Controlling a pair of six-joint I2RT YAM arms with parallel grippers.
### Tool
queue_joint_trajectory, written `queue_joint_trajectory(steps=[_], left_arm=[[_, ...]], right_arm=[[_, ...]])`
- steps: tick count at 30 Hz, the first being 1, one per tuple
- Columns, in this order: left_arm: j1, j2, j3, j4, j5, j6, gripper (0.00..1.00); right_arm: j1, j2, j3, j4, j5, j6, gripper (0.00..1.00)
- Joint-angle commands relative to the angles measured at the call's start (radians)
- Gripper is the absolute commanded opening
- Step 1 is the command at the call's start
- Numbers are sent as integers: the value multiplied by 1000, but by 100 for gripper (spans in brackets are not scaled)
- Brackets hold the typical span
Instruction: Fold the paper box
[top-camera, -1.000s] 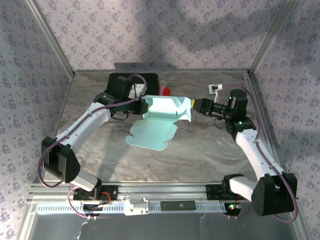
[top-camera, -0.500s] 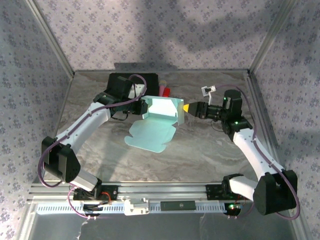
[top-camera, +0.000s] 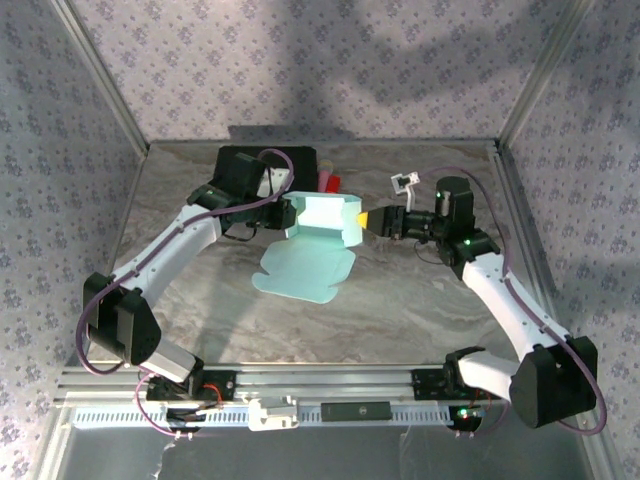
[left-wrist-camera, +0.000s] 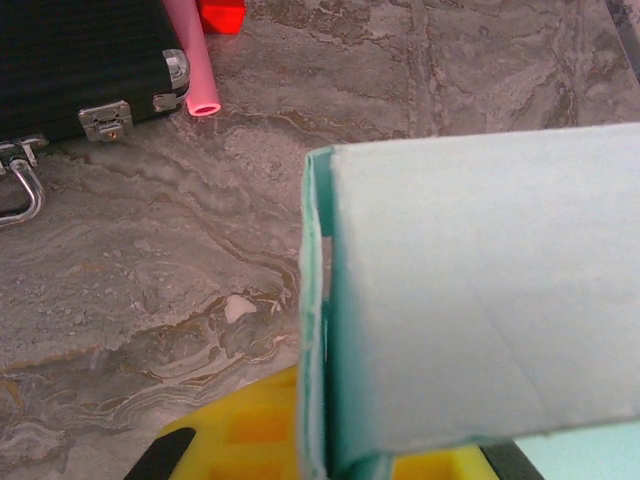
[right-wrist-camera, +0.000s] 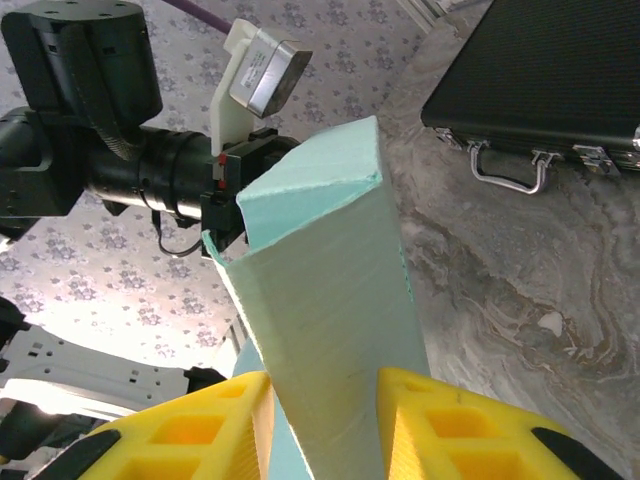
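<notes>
Above the tabletop (top-camera: 430, 300) one paper box (top-camera: 322, 222) is seen, its lower flap pointing toward the arm bases and its folded-up part raised between two pincers. The left pincer (top-camera: 287, 215) is closed tight on the box's left end, while the right pincer (top-camera: 368, 217) is partly closed, the folded right end being between its yellow fingers (right-wrist-camera: 450, 430). Beyond, by the far edge, one black case (left-wrist-camera: 80, 60) is lying, partly covered by the left arm from above, with one pink tube (left-wrist-camera: 190, 55) just beside it and one red block (left-wrist-camera: 222, 14) behind
</notes>
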Motion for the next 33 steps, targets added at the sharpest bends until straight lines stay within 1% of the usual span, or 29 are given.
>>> queue_joint_trajectory(steps=[1,9,16,23,29,33], left_arm=[[-11,0,47,17,34,-2,0],[-29,1,59,9,18,-1,0],[-48,2,70,-11,-17,1,0],[-54,-4,70,-15,-26,-1,0],[-62,-11,71,-21,-34,-1,0],[-70,-11,79,-24,-37,-1,0]], right_arm=[[11,19,39,-56,51,-47,33],[66,49,97,-142,151,-103,30],[118,64,149,-265,319,-168,30],[166,58,170,-302,453,-201,31],[190,71,199,-335,539,-218,31],[209,87,211,-335,564,-225,30]])
